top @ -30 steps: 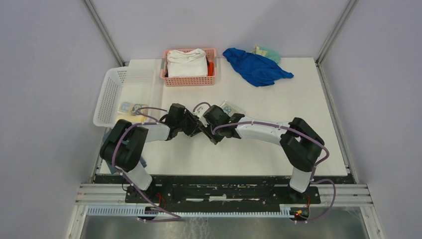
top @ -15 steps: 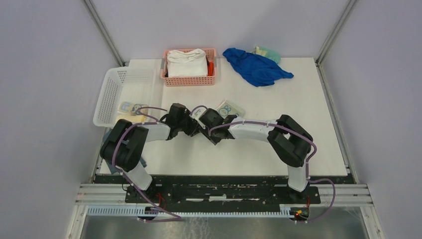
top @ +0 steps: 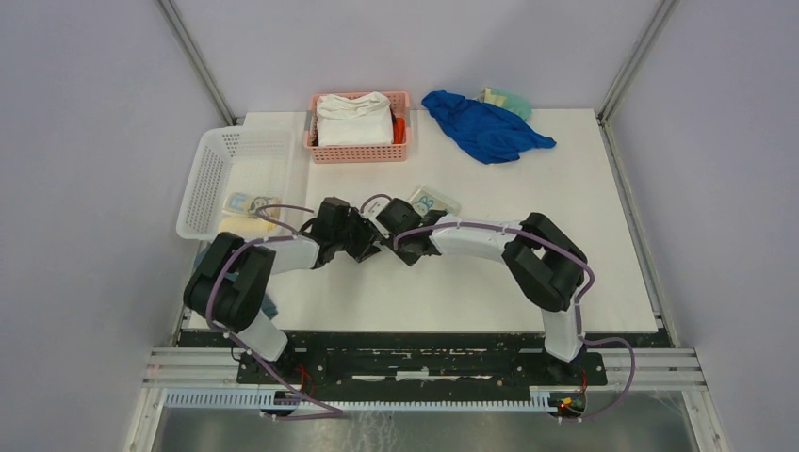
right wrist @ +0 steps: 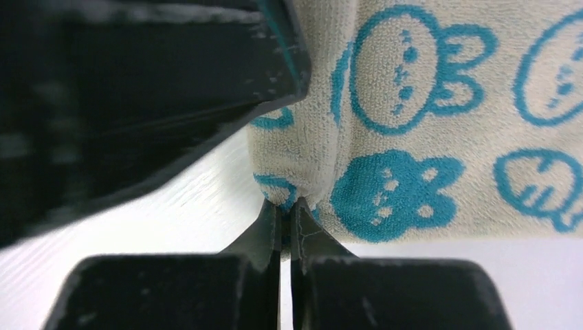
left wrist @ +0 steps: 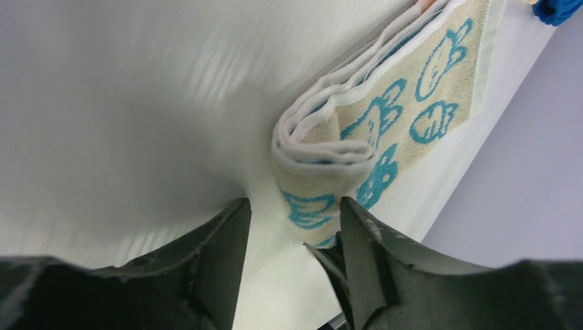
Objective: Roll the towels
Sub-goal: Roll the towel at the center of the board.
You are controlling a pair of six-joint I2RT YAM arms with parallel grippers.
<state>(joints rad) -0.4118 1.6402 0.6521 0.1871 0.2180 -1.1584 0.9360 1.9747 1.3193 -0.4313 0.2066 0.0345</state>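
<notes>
One white table (top: 528, 217) fills the middle of the top view. Two baskets stand on it. A white basket (top: 203, 179) at the table's left edge holds one yellow bundle (top: 240, 226) and one patterned bundle (top: 247, 202). A pink basket (top: 358, 153) at upper centre holds one folded white cloth (top: 353, 118). One blue cloth (top: 485, 127) lies at upper right. One rabbit towel (top: 435, 201) lies at centre, its partly rolled end at both pincers. The left pincer (left wrist: 294, 210) is spread, with that end between its tips. The right pincer (right wrist: 285, 206) is clenched on the rabbit towel's edge.
</notes>
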